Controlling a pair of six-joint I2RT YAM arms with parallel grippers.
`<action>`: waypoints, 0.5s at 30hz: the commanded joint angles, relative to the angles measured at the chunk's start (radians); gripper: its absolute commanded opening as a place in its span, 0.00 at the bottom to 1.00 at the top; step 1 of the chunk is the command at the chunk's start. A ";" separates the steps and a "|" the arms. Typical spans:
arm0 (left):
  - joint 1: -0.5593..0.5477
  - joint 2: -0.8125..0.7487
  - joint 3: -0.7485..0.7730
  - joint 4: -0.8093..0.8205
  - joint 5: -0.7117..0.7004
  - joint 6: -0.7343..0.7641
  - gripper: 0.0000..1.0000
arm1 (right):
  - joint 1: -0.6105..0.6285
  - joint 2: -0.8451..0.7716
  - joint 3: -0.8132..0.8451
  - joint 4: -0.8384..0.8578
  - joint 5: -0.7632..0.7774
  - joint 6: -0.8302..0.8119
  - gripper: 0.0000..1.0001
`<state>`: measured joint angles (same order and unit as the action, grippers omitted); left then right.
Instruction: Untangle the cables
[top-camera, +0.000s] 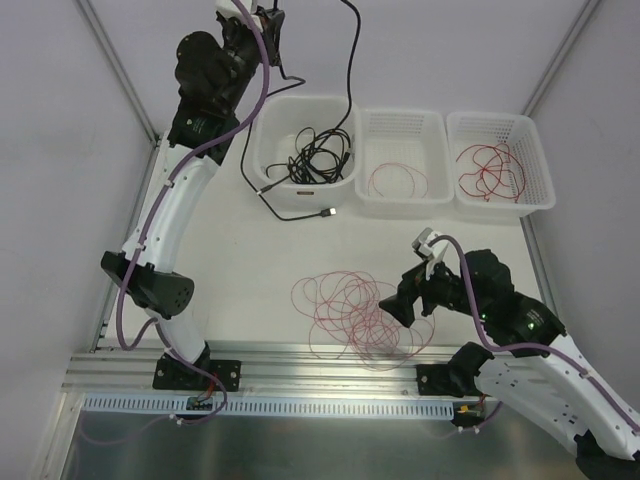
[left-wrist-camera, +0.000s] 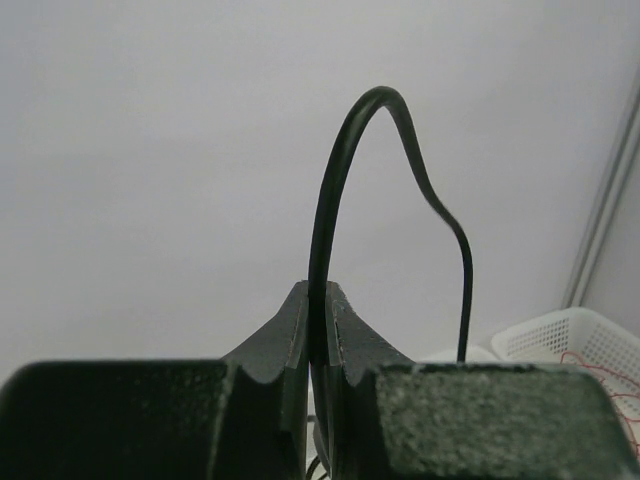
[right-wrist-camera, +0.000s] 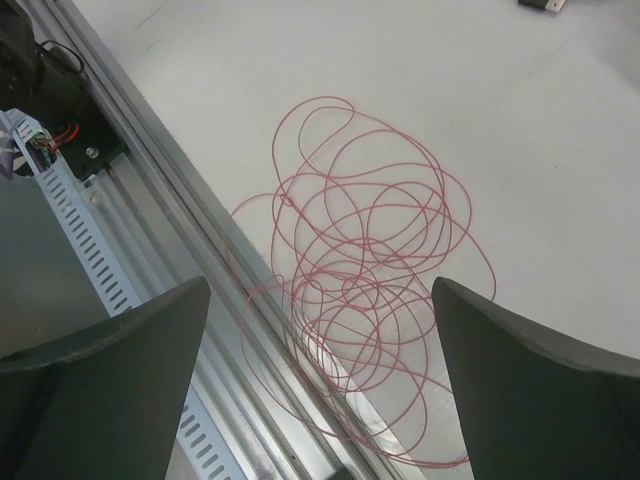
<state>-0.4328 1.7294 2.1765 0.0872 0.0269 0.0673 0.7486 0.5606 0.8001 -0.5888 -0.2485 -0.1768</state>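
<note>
Three white containers stand in a row at the far side of the table (top-camera: 250, 260): one solid tub (top-camera: 300, 100) on the left and two mesh baskets, the middle basket (top-camera: 400, 206) and the right basket (top-camera: 500, 208); the tub holds one black bundle (top-camera: 318, 160) whose strands I cannot count; one black strand trails over the tub's near wall and ends in a plug (top-camera: 325, 213) lying on the table just beside it; the left gripper (left-wrist-camera: 318, 292), raised high beyond the tub, is pinched tight on one black cable (left-wrist-camera: 378, 94), which arches above the fingers and drops down toward the tub; red wire lies in three places: one red loop (top-camera: 398, 180) in the middle basket, one small red tangle (top-camera: 490, 170) in the right basket, and one large red tangle (right-wrist-camera: 360, 260) of many overlapping loops on the table at its near edge, partly over the metal rail (right-wrist-camera: 160, 190); the right gripper (right-wrist-camera: 320, 290) hangs over that large red tangle with its two jaws spread wide and nothing between them
</note>
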 joint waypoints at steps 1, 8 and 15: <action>0.028 -0.001 -0.013 0.140 0.007 -0.015 0.00 | 0.003 -0.021 -0.019 -0.020 0.028 -0.007 0.98; 0.057 0.051 -0.207 0.154 -0.111 0.119 0.00 | 0.005 -0.011 -0.045 0.000 0.017 -0.007 0.98; 0.055 0.079 -0.403 0.157 -0.130 0.170 0.00 | 0.003 -0.014 -0.062 0.001 0.026 -0.006 0.98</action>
<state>-0.3862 1.8015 1.8282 0.1818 -0.0727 0.1871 0.7486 0.5507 0.7376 -0.6006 -0.2359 -0.1764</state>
